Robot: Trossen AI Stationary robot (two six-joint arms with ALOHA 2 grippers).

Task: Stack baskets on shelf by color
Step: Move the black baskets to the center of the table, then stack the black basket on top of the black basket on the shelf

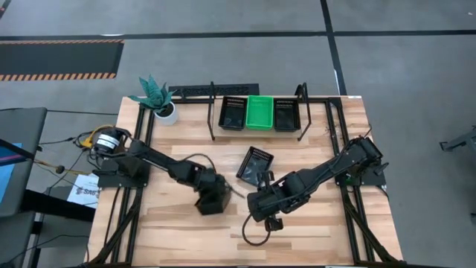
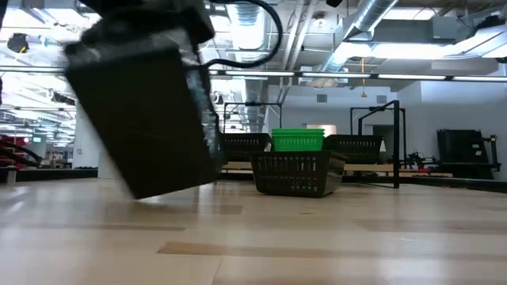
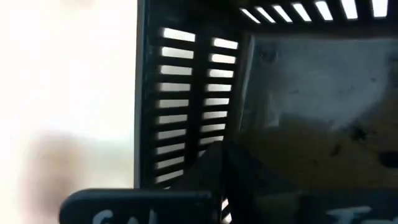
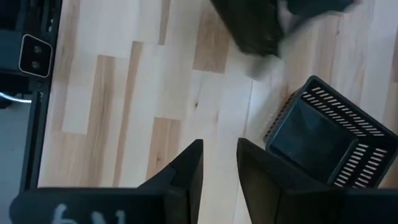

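My left gripper (image 1: 212, 195) is over the table's middle, shut on a black basket (image 2: 146, 111) that hangs tilted above the wood. My right gripper (image 4: 219, 155) hovers to its right, empty, with a narrow gap between its fingers, pointing down at bare table. A second black basket (image 1: 255, 164) (image 4: 323, 137) rests on its base on the table just beyond the right gripper. On the shelf (image 1: 301, 112) at the far edge sit a black basket (image 1: 232, 113), a green basket (image 1: 259, 112) and another black basket (image 1: 286, 113), side by side. My left gripper holds the black basket by one slotted side wall (image 3: 186, 106), which runs between the fingers, with a dark finger (image 3: 217, 180) on the inner side by the base. The hold is from above. The basket is lifted clear and tilted.
A teal plant in a white pot (image 1: 158, 97) stands at the far left corner beside the shelf. Black frame rails (image 1: 349, 208) run along both table sides. Bare wood lies along the near edge. Cables and gear sit left of the table.
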